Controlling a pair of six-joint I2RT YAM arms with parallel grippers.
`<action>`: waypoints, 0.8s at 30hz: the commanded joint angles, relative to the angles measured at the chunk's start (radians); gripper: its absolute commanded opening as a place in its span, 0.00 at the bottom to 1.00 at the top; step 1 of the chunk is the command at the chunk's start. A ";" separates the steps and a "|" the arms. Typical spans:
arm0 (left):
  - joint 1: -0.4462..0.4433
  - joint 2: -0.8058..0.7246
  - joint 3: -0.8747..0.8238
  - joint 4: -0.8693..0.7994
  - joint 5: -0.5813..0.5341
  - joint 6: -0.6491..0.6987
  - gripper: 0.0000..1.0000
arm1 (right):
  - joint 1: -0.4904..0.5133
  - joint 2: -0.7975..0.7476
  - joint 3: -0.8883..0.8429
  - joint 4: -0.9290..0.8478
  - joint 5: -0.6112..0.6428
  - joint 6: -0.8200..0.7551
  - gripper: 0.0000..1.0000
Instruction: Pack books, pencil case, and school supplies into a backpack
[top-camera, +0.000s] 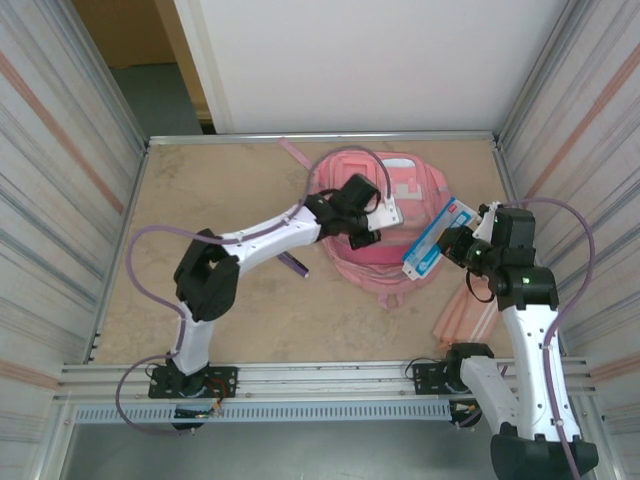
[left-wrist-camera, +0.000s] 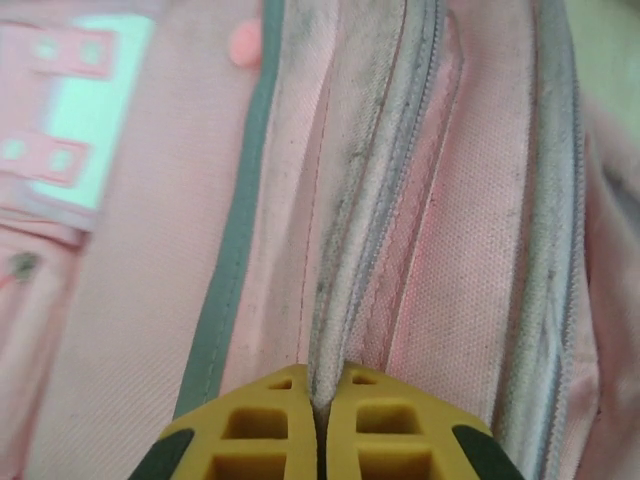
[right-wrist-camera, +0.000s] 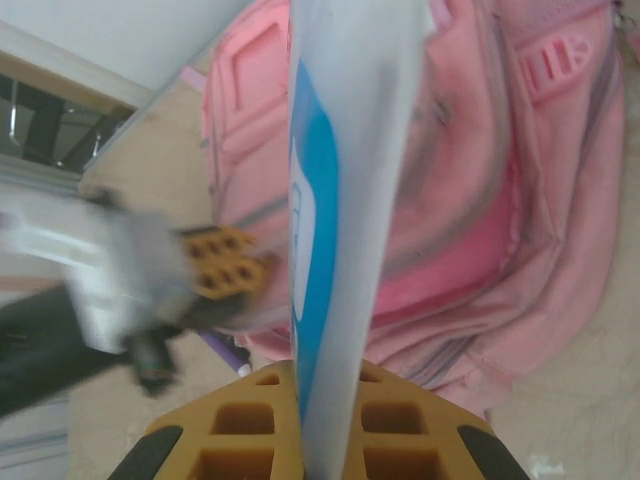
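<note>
1. As its jaws press together, the left end effector (left-wrist-camera: 320, 405) pinches a zipper fold on the backpack (left-wrist-camera: 140, 300); its arm stretches diagonally from the near-left base across the table (top-camera: 220, 180).
2. The right end effector (right-wrist-camera: 320, 410) is clamped on the pencil case (right-wrist-camera: 335, 200), held edge-up at the backpack's right side; its arm bends leftward.
</note>
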 joint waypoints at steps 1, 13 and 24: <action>0.044 -0.126 0.098 0.024 0.053 -0.174 0.00 | -0.027 -0.019 -0.020 -0.068 -0.004 0.071 0.00; 0.053 -0.121 0.231 -0.015 -0.003 -0.204 0.00 | -0.038 0.084 -0.293 0.375 -0.447 0.305 0.00; 0.088 -0.052 0.378 -0.108 0.066 -0.435 0.00 | 0.075 0.490 -0.205 0.734 -0.283 0.507 0.00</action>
